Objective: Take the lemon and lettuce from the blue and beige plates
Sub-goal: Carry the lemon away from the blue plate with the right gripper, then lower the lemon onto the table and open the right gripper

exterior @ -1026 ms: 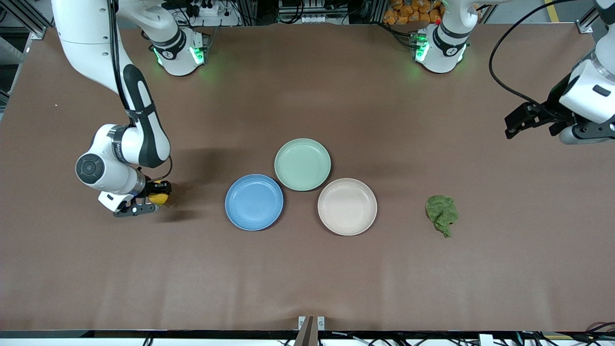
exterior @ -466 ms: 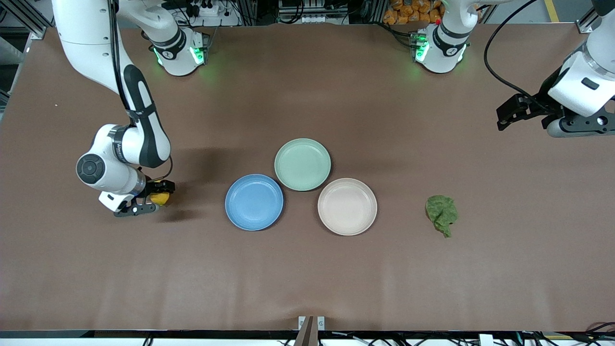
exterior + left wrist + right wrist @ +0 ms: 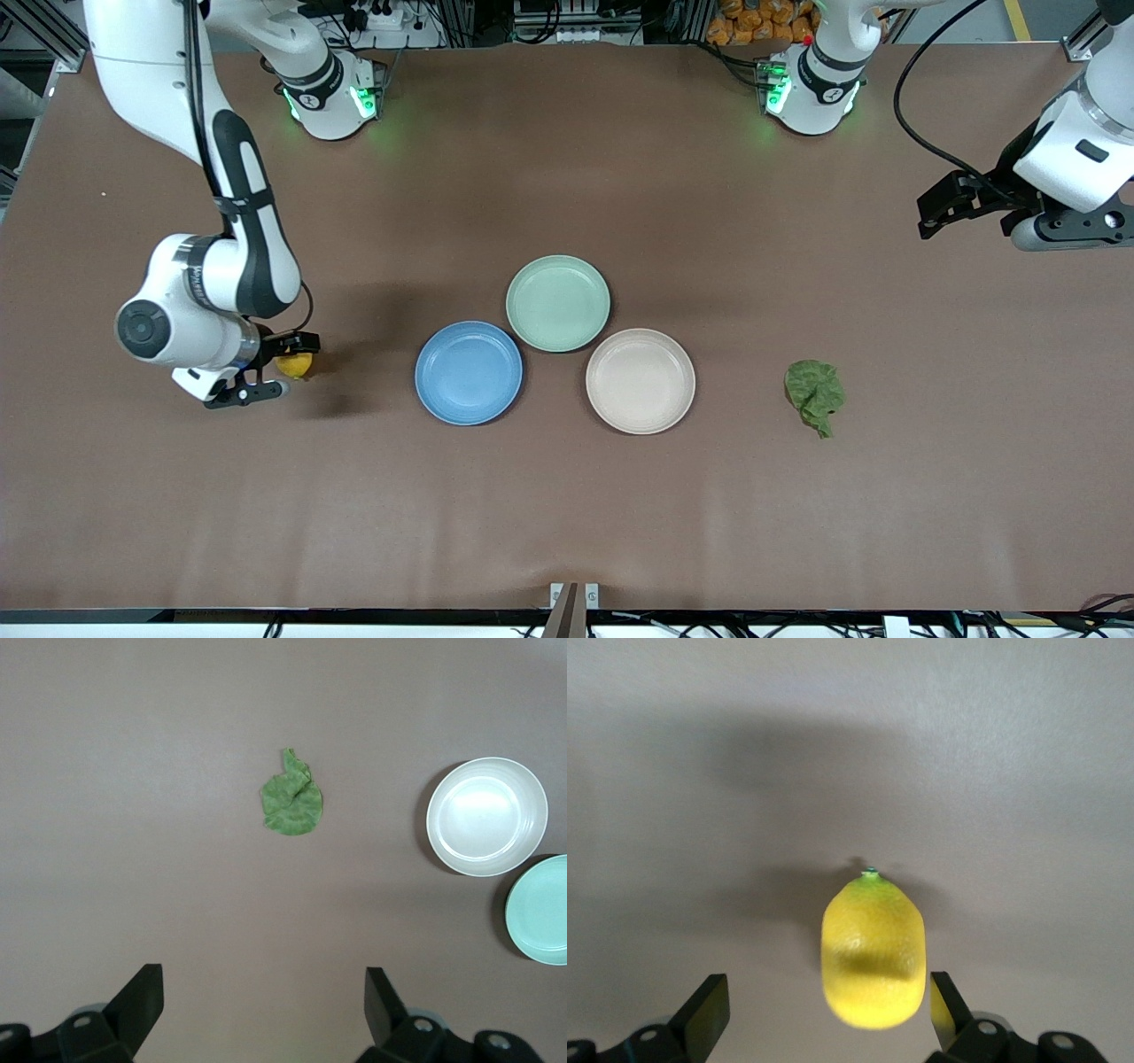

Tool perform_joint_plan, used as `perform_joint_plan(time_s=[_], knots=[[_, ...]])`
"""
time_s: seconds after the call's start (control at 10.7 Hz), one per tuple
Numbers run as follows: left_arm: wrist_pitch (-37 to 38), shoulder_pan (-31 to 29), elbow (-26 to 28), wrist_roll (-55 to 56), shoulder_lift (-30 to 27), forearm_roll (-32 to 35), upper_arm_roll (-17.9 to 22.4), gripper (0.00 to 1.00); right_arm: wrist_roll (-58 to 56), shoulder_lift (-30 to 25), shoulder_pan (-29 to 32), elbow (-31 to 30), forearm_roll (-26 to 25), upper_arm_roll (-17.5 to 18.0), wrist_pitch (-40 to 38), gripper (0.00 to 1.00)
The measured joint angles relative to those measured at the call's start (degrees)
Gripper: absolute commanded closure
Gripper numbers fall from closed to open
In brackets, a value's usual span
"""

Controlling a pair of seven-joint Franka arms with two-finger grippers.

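The lemon (image 3: 296,365) (image 3: 873,961) lies on the brown table, apart from the blue plate (image 3: 469,372), toward the right arm's end. My right gripper (image 3: 279,365) (image 3: 828,992) is open, low over the table, with the lemon's end between its fingers and close to one of them. The lettuce (image 3: 815,394) (image 3: 292,802) lies on the table beside the beige plate (image 3: 640,381) (image 3: 487,815), toward the left arm's end. Both plates hold nothing. My left gripper (image 3: 930,217) (image 3: 264,988) hangs open and empty over the table's left-arm end.
A pale mint-green plate (image 3: 558,303) (image 3: 542,911) touches the blue and beige plates and lies farther from the front camera than both. The arm bases (image 3: 332,97) stand along the table's edge farthest from the front camera.
The right gripper has opened and let go of the lemon, and its wrist has drawn back a little toward its end of the table. The left gripper has risen slightly.
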State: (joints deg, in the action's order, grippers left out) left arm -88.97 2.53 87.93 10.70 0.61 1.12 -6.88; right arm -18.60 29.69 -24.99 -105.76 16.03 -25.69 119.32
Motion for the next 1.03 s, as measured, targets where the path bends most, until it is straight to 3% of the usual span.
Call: perform_joint_plan(time_s=[0.56, 1.03], knots=[[0.17, -0.15, -0.21, 0.00, 0.00, -0.50, 0.00, 0.00, -0.01, -1.42, 0.15, 16.53, 0.00, -4.18, -22.81, 0.00], [0.23, -0.31, -0.26, 0.00, 0.00, -0.50, 0.05, 0.00, -0.01, -3.69, 0.26, 20.17, 0.00, -5.73, -26.08, 0.00]])
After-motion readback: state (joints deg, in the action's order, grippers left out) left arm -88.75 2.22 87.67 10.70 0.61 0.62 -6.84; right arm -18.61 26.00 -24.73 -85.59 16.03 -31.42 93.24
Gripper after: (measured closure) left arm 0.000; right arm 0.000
